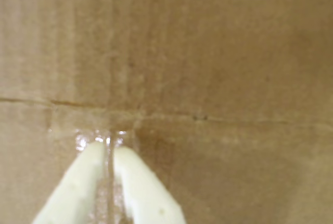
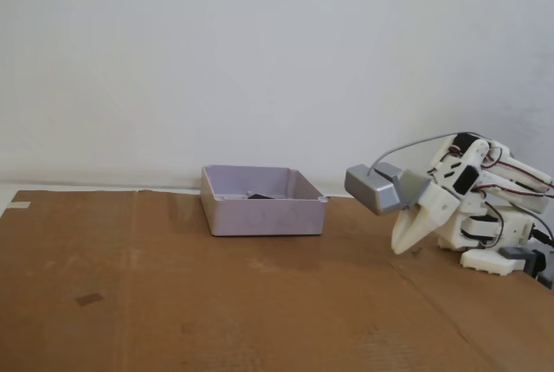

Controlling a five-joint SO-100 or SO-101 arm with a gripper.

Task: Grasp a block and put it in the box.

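The box (image 2: 264,214), a low pale lavender-grey tray, stands on the cardboard left of the arm in the fixed view. Inside it, a small dark block (image 2: 259,195) shows just above the front wall. My gripper (image 2: 400,249) is folded back at the right, well clear of the box, with its white tips pointing down near the cardboard. In the wrist view the gripper (image 1: 108,146) has its two pale fingers (image 1: 83,182) nearly touching with nothing between them. Neither box nor block appears in the wrist view.
Brown cardboard (image 2: 216,303) covers the table, with a taped crease (image 1: 171,114) just ahead of the fingertips. The grey camera housing (image 2: 374,189) juts left from the wrist. The arm's base (image 2: 498,255) sits at the far right. A white wall stands behind.
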